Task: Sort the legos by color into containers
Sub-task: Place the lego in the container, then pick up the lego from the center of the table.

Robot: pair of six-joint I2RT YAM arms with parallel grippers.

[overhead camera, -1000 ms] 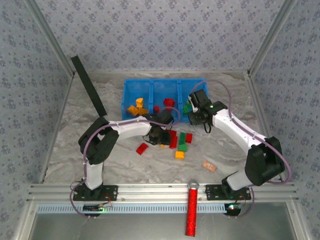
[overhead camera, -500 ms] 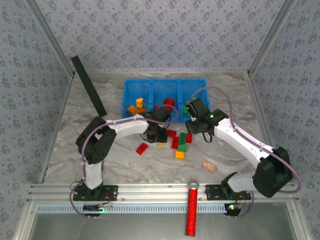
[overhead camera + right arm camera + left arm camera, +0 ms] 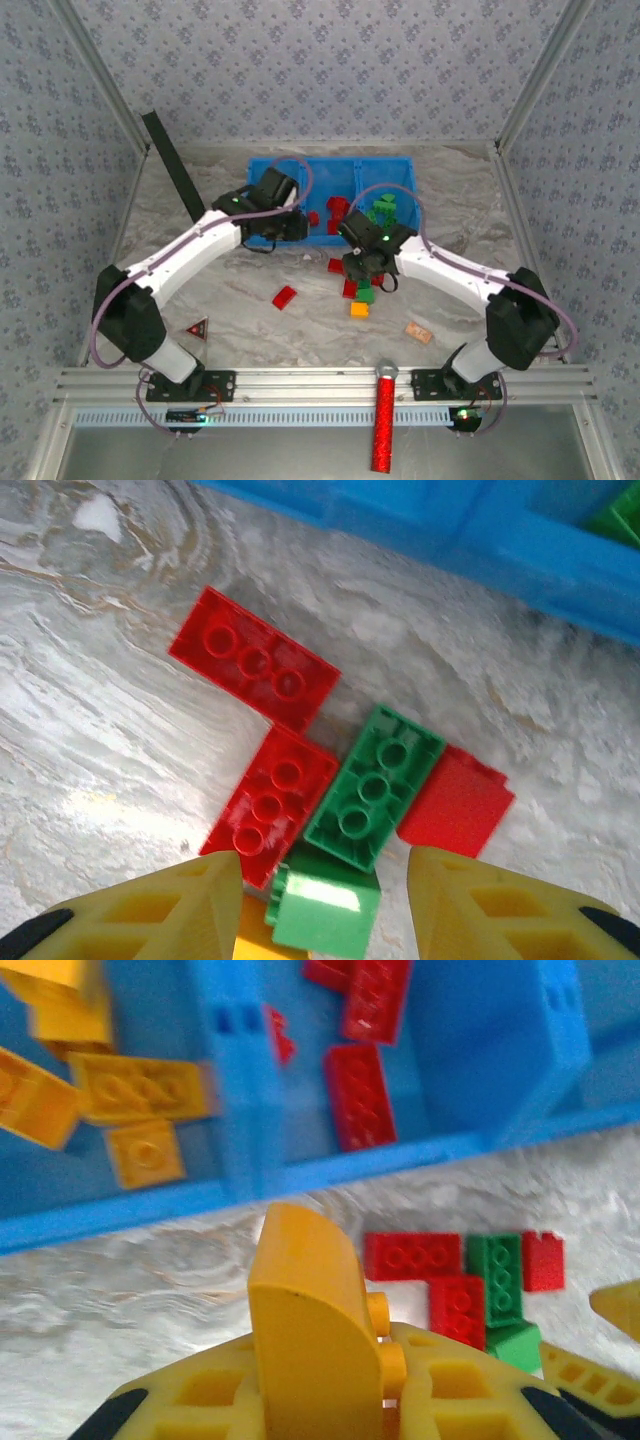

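- Top view: hovered with the left claw (image 3: 290, 226) at the near wall of the blue bin (image 3: 320, 172), and with the right claw (image 3: 361, 275) low over loose bricks (image 3: 359, 309) on the table (image 3: 230, 300).
- Left wrist view: clamped a yellow curved brick (image 3: 305, 1330) upright in the claw; looked onto yellow bricks (image 3: 140, 1085) in the bin's left compartment and red ones (image 3: 360, 1095) in the next.
- Right wrist view: spread the fingers (image 3: 150, 910) wide, gripping nothing; hung over a green brick (image 3: 375, 785) touching red bricks (image 3: 255, 670), near the bin wall.
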